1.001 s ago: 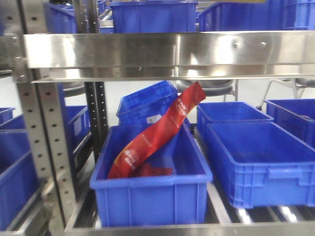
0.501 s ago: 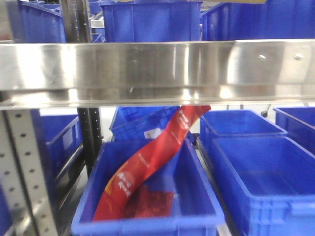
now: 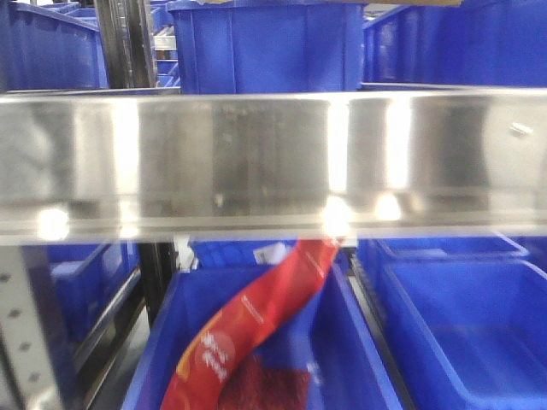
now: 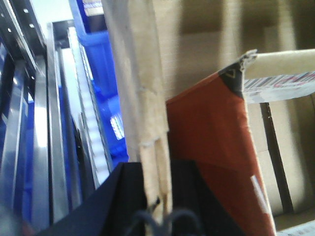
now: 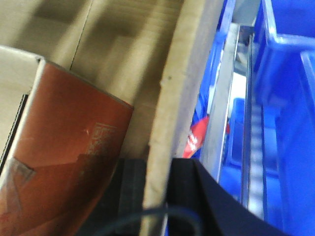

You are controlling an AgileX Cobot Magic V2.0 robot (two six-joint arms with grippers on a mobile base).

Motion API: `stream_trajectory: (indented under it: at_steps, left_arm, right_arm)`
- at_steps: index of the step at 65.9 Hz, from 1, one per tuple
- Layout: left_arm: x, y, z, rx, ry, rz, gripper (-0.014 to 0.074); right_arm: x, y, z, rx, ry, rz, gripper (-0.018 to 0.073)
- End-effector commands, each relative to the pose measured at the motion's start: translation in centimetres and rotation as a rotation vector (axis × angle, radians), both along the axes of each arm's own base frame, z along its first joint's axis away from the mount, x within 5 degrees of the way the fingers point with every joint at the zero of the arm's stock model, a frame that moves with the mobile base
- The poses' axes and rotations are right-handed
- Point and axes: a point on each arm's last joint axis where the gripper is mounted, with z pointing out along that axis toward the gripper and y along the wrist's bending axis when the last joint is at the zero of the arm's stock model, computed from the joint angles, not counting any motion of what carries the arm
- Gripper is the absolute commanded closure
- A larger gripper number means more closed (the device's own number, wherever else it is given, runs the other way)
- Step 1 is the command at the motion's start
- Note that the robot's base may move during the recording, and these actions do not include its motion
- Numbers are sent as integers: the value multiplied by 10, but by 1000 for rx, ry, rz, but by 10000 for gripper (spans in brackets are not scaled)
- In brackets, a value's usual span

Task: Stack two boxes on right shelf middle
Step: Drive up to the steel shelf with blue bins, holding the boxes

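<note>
My left gripper (image 4: 156, 196) is shut on the left wall of an open cardboard box (image 4: 142, 98). My right gripper (image 5: 157, 196) is shut on the same box's right wall (image 5: 182, 88). A red-brown box with a barcode label lies inside it, seen in the left wrist view (image 4: 211, 147) and the right wrist view (image 5: 69, 157). Neither gripper nor the cardboard box shows clearly in the front view. A steel shelf rail (image 3: 273, 162) fills the middle of that view.
Below the rail a blue bin (image 3: 359, 359) holds a long red bag (image 3: 256, 333). Another blue bin (image 3: 470, 333) sits to its right. Blue bins (image 3: 265, 47) stand on the shelf above the rail. A perforated upright (image 3: 26, 342) is at the lower left.
The front view has come closer to the shelf. The steel rail has grown and dropped lower in the frame, covering more of the bins and the red bag.
</note>
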Motion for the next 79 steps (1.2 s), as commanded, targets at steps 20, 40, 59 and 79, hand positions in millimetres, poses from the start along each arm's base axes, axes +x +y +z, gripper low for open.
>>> stream_trajectory:
  at_steps: [20, 40, 59, 79]
  left_arm:
    - [-3, 4, 11, -6, -82, 10, 708]
    - [-3, 4, 11, -6, -82, 10, 708]
    - [-3, 4, 11, -6, -82, 10, 708]
    - [-3, 4, 11, -6, -82, 10, 708]
  right_arm:
    - [-4, -4, 11, 1, -76, -11, 712]
    - [-4, -4, 11, 1, -76, -11, 712]
    - [-4, -4, 11, 1, -76, -11, 712]
    - [-4, -4, 11, 1, -76, -11, 712]
